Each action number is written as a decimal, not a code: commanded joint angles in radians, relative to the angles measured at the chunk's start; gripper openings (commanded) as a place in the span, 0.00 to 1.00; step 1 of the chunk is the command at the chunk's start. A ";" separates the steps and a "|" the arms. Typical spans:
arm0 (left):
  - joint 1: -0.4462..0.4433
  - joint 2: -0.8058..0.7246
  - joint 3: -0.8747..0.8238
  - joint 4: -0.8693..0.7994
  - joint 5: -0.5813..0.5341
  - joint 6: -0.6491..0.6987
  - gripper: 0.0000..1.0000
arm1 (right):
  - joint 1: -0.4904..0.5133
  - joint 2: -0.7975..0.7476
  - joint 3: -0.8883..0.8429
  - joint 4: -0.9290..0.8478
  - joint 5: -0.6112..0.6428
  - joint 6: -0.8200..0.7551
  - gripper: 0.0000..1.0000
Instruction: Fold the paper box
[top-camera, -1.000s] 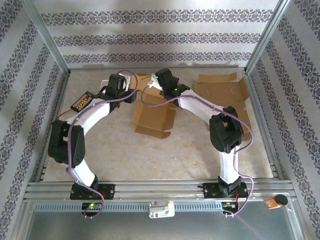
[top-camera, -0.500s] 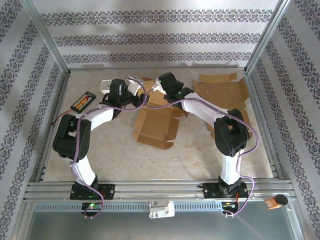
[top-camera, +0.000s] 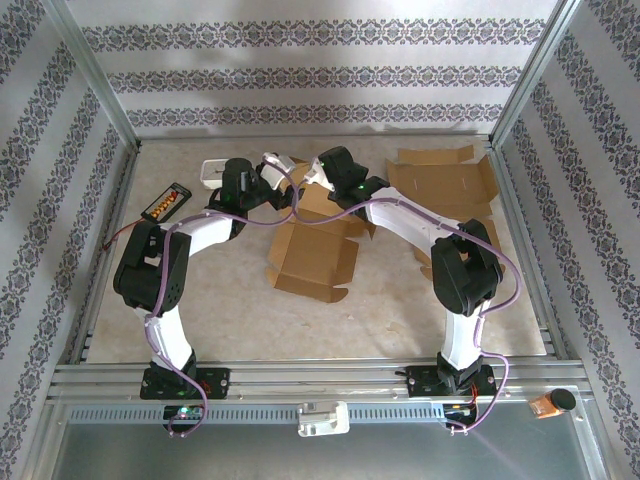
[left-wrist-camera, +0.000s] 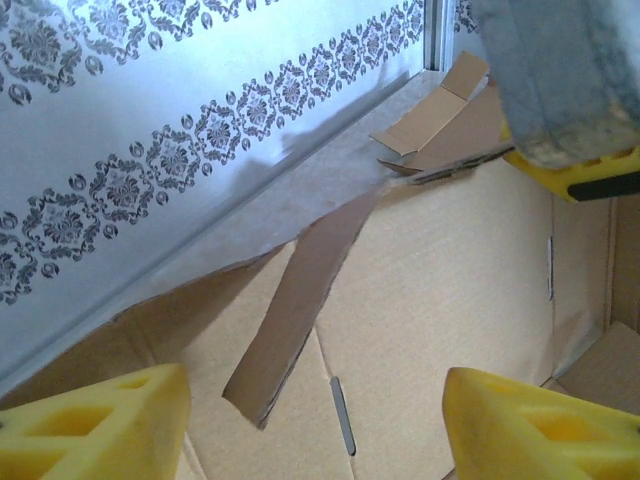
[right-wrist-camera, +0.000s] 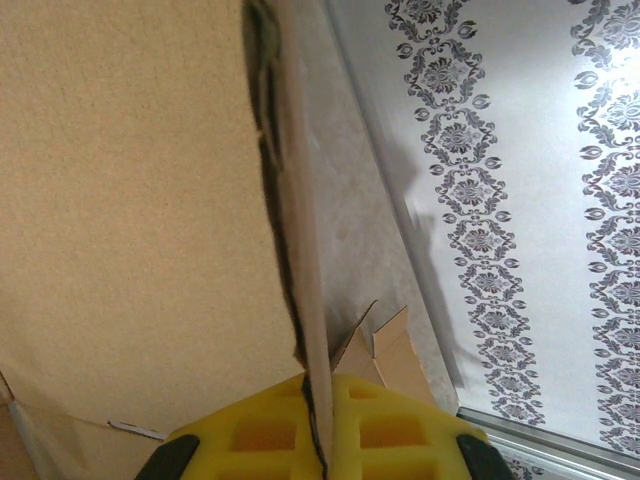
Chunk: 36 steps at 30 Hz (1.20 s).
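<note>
The paper box (top-camera: 313, 252) is a brown cardboard blank, partly folded, lying mid-table with its far flaps raised. My right gripper (top-camera: 322, 176) is at the box's far edge. In the right wrist view its yellow pads (right-wrist-camera: 270, 435) are shut (right-wrist-camera: 320, 425) on the thin edge of an upright flap (right-wrist-camera: 300, 230). My left gripper (top-camera: 276, 170) hovers just left of it, over the far left corner. Seen from the left wrist, it is open (left-wrist-camera: 315, 430) above a slotted cardboard panel (left-wrist-camera: 440, 280) with nothing between the fingers, and a narrow flap (left-wrist-camera: 295, 300) stands up from the panel.
A second, flat cardboard blank (top-camera: 440, 185) lies at the back right. A black device with orange parts (top-camera: 167, 202) and a white object (top-camera: 213, 172) sit at the back left. Patterned walls and metal rails close in the table on three sides.
My left gripper has swung right toward the box's far corner and its jaws have widened. The box has shifted slightly nearer and to the right. The right gripper keeps its grip on the flap.
</note>
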 joint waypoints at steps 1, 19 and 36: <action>-0.021 0.003 0.024 0.006 0.005 0.059 0.63 | 0.001 -0.045 -0.006 0.010 -0.007 0.037 0.00; -0.141 0.025 -0.053 0.202 -0.028 -0.159 0.45 | -0.010 -0.043 -0.009 0.018 -0.004 0.075 0.00; -0.170 0.102 -0.103 0.553 -0.010 -0.498 0.44 | -0.039 -0.070 -0.016 -0.007 -0.087 0.186 0.00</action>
